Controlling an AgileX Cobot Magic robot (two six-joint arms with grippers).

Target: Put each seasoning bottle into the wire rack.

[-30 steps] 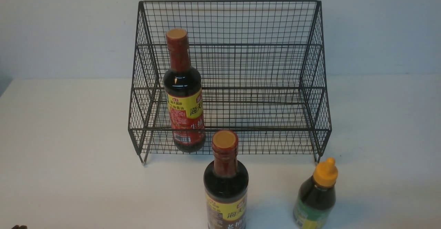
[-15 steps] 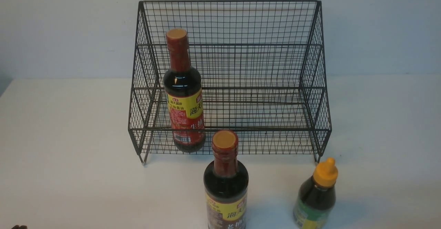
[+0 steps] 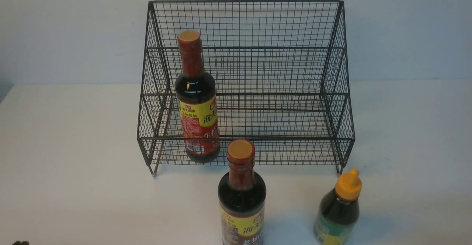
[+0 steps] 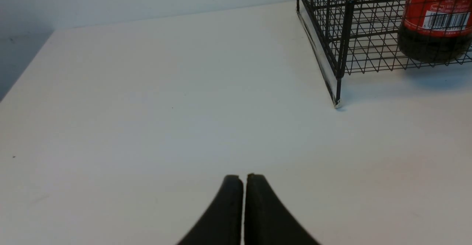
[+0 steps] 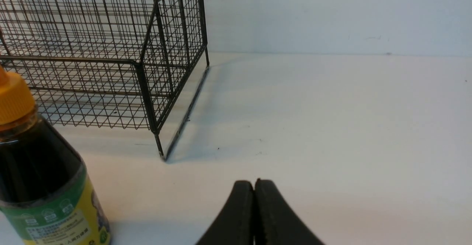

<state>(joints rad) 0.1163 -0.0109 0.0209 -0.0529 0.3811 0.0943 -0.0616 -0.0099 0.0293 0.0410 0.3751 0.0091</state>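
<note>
my L gripper point(image 4: 243, 178) clenched, empty | my R gripper point(image 5: 254, 184) clenched, empty | 1 tall bottle point(image 3: 196, 97) in wire rack point(image 3: 333, 72) centre-left | 2nd tall bottle point(image 3: 241, 197) + short bottle point(image 3: 338, 208) on table point(image 3: 73, 145), frame bottom

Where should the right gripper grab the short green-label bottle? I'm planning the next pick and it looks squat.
Probably the dark shoulder just above the label of the green-label bottle, coming level from the robot's side. It stands upright, the yellow nozzle cap tapers, and the right gripper must open first.
</note>
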